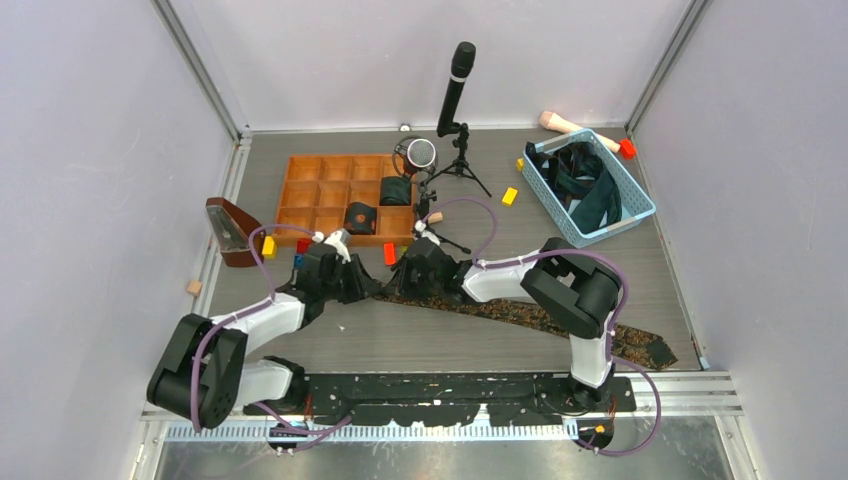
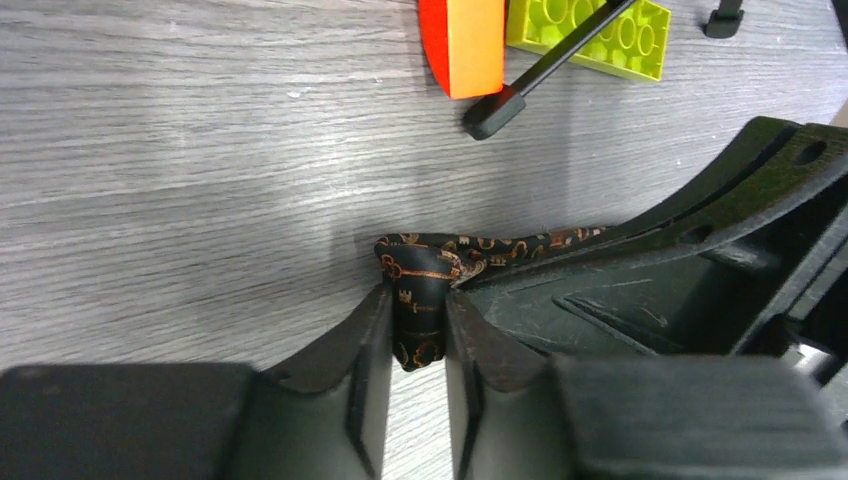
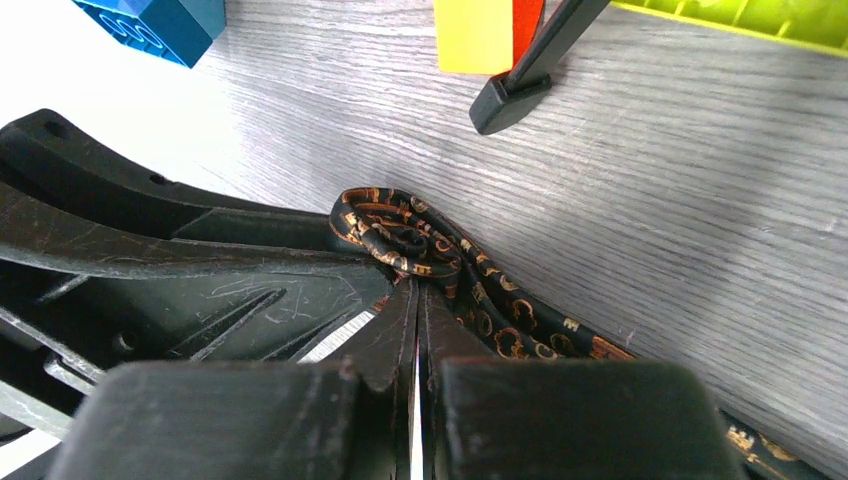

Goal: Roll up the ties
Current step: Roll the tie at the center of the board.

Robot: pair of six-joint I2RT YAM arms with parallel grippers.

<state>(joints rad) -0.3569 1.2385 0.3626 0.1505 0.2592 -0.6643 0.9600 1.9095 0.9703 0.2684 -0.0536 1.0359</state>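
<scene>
Top external view shows the tie (image 1: 520,315) on the counter (image 1: 640,270). Its long axis runs from the middle of the frame down to the lower right. The started coil sits at the upper-left end and the broad end points to the lower right.

In the left wrist view, your left gripper (image 2: 415,305) has its fingers (image 2: 372,335) clamped on either side of that small coil, at lower centre of the frame. Fabric bulges above the tips.

In the right wrist view, the right gripper (image 3: 417,295) has its fingers pressed together, their tips at the edge of the spiral at centre frame. You cannot tell whether any fabric is nipped between them.

I judge you are early in the rolling step: only a few turns are wound and nearly the whole strip lies flat. The next move calls for turning the coil toward the lower right, along the strip. One gripper should pinch the turns tight while the other takes a new hold, so the spiral does not spring loose.
</scene>
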